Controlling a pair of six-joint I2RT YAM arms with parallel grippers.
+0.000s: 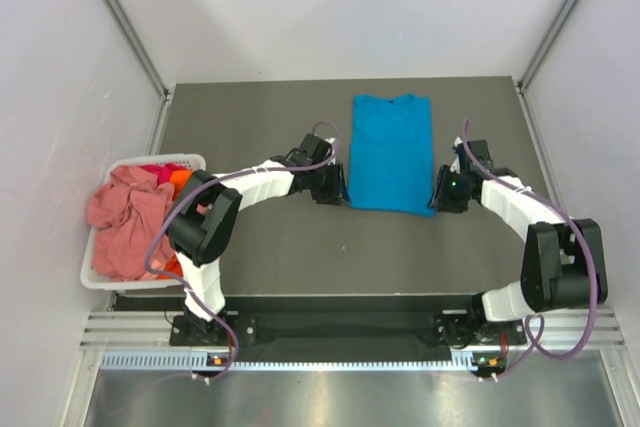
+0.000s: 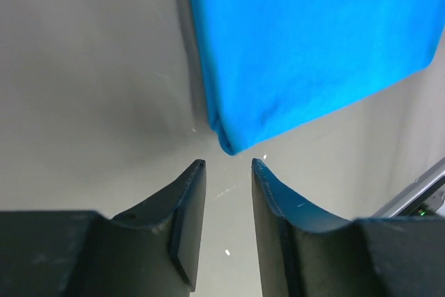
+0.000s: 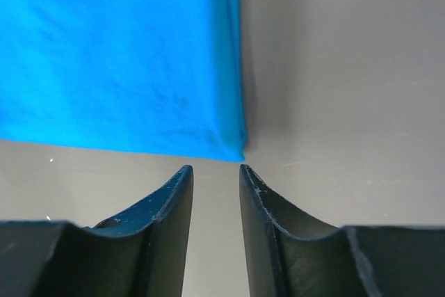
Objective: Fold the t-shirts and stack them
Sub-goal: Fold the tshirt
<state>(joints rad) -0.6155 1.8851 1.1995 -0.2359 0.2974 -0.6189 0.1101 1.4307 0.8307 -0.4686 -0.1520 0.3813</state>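
Turquoise t-shirt (image 1: pixel 391 152) folded flat; left fingers (image 2: pixel 189 220), right fingers (image 3: pixel 170 220) parted.

**Dark grey tabletop carrying one folded shirt, with a basket at its left edge**

The tabletop (image 1: pixel 260 237) was a matt dark grey slab, closed in by pale panels (image 1: pixel 330 7) on its left, far and right sides. A turquoise-blue t-shirt (image 1: pixel 391 152) lay flat on it, a little right of centre and toward the far edge. It was folded lengthwise into a long narrow rectangle, collar at the far end and hem at the near end. In both wrist views its near corners rested on the bare grey surface, the long sides doubled over. A white slatted basket (image 1: pixel 100 277) stood at the left edge, well apart from the shirt. Whether it sat wholly on the tabletop could not be told.
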